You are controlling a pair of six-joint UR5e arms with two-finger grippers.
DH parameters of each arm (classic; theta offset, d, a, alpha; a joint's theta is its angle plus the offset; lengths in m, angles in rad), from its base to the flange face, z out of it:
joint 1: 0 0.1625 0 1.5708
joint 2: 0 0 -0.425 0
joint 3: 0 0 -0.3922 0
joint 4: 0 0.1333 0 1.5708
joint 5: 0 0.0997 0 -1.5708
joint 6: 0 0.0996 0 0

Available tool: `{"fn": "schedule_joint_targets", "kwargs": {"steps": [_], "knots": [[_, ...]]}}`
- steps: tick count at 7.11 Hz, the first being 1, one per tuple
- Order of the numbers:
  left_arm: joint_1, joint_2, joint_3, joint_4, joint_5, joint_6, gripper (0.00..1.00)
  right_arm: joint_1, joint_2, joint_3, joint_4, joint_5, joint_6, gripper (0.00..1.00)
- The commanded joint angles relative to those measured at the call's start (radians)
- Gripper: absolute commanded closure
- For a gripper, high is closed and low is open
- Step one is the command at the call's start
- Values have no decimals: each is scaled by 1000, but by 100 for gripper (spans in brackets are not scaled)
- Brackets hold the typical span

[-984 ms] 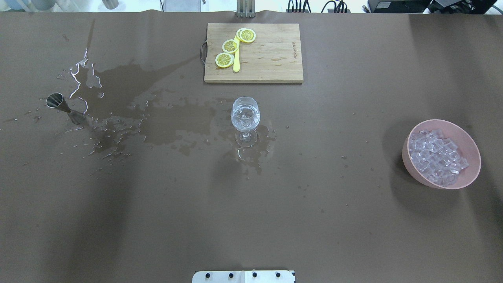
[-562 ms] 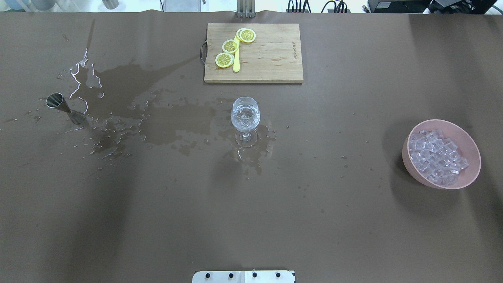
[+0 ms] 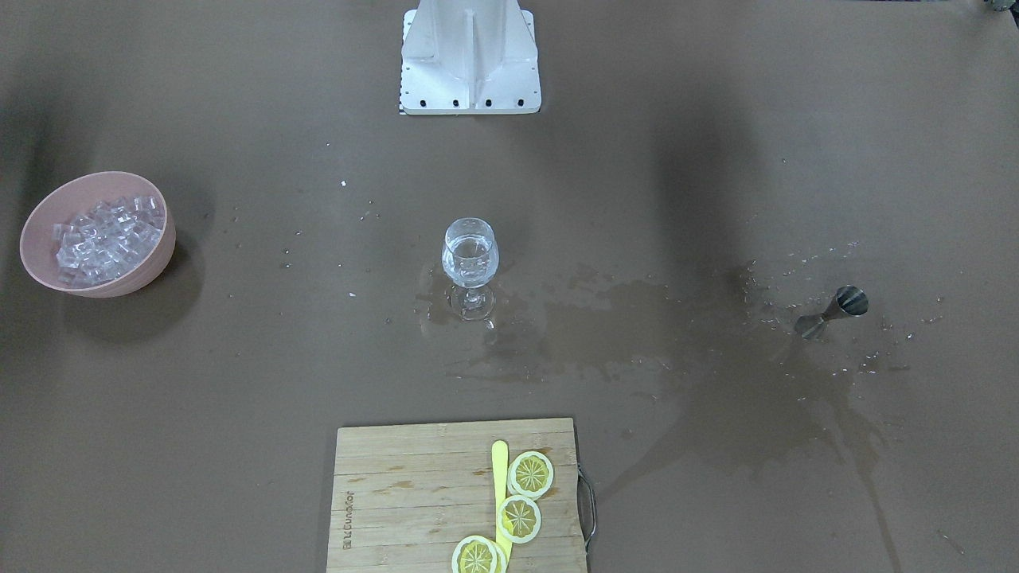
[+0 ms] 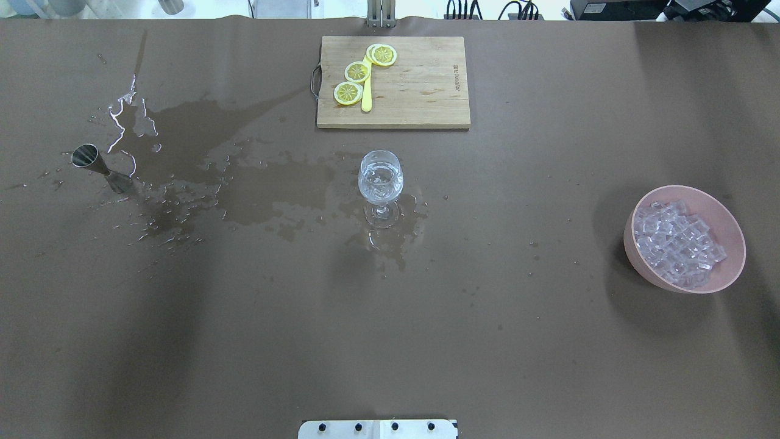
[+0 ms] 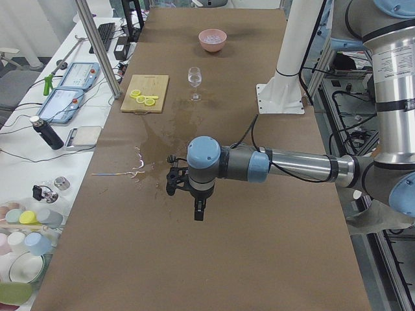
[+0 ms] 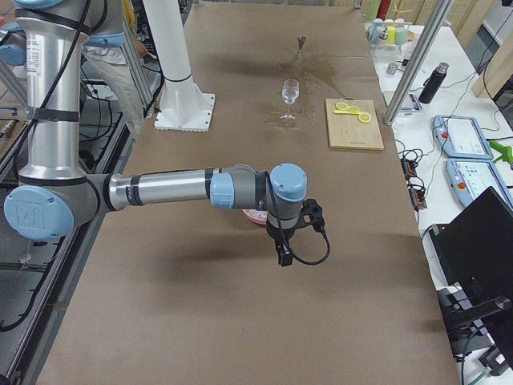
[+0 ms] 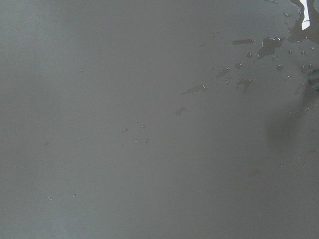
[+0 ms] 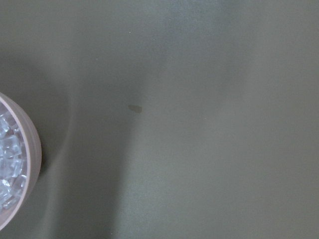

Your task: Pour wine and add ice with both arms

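Note:
A stemmed glass [image 4: 380, 180] stands upright mid-table with clear wine [image 3: 470, 263] in its bowl. A pink bowl [image 4: 634, 256] at the right holds a heap of ice [image 4: 676, 244]; its rim also shows in the right wrist view [image 8: 31, 164]. A steel jigger [image 4: 97, 164] stands at the left among spilled liquid [image 4: 268, 189]. Neither arm shows in the overhead or front views. The left gripper [image 5: 198, 212] hangs above the table near the wet patch. The right gripper [image 6: 284, 257] hangs beside the pink bowl. I cannot tell whether either is open or shut.
A wooden cutting board [image 4: 414, 91] with three lemon slices [image 4: 357, 71] and a yellow tool lies at the far middle. The white robot base [image 3: 470, 56] is at the near edge. Wet streaks and droplets [image 4: 131, 122] cover the left half.

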Motion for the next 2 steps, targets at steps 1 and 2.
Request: {"fn": "schedule_joint_targets", "kwargs": {"steps": [1, 2], "knots": [[1, 0, -1, 0, 1, 3, 2, 0, 0, 0, 0, 2, 0, 0], [1, 0, 1, -2, 7, 6, 2, 0, 0, 1, 1, 2, 0, 0]]}}
